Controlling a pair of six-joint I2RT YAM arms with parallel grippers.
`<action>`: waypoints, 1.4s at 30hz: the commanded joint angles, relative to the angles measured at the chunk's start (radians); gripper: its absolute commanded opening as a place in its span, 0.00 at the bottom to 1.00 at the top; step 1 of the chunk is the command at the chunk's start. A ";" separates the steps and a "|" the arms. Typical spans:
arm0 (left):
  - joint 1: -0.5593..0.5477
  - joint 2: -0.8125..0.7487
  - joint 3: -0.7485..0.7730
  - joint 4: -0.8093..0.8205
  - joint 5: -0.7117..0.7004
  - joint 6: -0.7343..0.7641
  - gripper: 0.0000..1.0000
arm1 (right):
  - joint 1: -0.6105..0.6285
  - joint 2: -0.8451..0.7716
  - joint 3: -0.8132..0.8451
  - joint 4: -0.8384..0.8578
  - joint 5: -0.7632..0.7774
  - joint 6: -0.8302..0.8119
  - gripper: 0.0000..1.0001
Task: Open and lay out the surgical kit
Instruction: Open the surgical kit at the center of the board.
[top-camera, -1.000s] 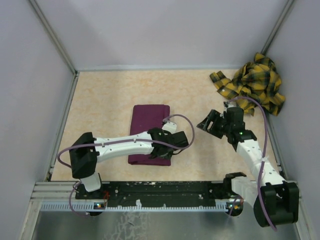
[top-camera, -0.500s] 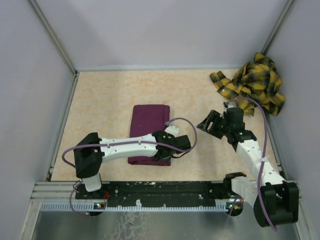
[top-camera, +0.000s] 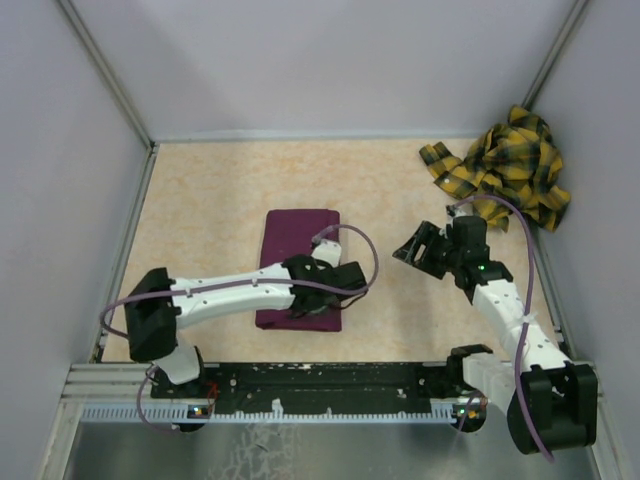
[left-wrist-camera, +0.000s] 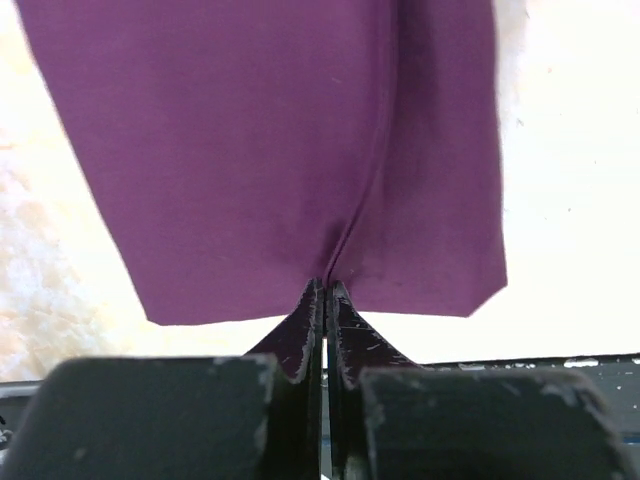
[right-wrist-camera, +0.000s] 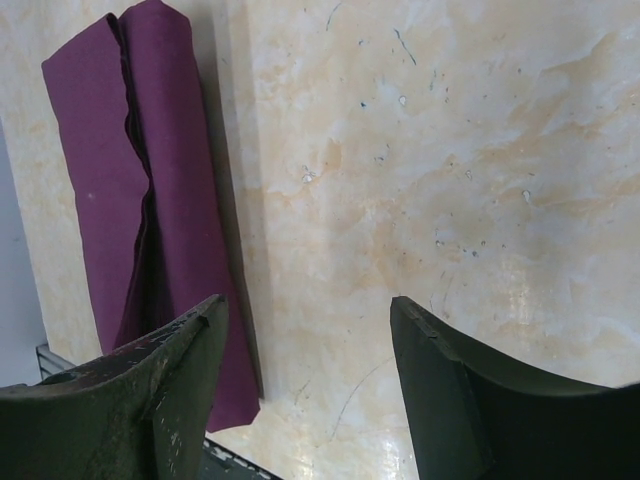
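The surgical kit (top-camera: 295, 240) is a folded dark purple cloth bundle lying left of the table's middle; its contents are hidden inside. My left gripper (top-camera: 305, 303) sits at the bundle's near edge. In the left wrist view, the left gripper (left-wrist-camera: 327, 290) is shut, pinching a fold of the purple cloth (left-wrist-camera: 250, 150) where a crease runs up from the tips. My right gripper (top-camera: 405, 250) hovers to the right of the bundle, apart from it. Seen from the right wrist, the right gripper (right-wrist-camera: 305, 305) is open over bare table, with the kit (right-wrist-camera: 160, 150) to its left.
A crumpled yellow-and-black plaid cloth (top-camera: 510, 165) lies in the far right corner. Pale walls enclose the table on three sides. A black rail (top-camera: 330, 380) runs along the near edge between the arm bases.
The left gripper has gone from open to shut on the cloth at the bundle's near edge, and its wrist has shifted slightly left. The right arm has not moved.
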 joint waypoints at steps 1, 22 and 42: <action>0.100 -0.133 -0.070 0.012 -0.014 -0.010 0.00 | 0.006 -0.013 0.014 0.026 -0.032 -0.010 0.66; 0.556 -0.676 -0.338 0.089 0.013 0.017 0.00 | 0.138 0.157 0.093 0.114 -0.068 0.025 0.64; 0.407 -0.441 -0.209 0.399 0.313 0.101 0.00 | 0.141 0.131 0.070 0.103 -0.042 0.018 0.64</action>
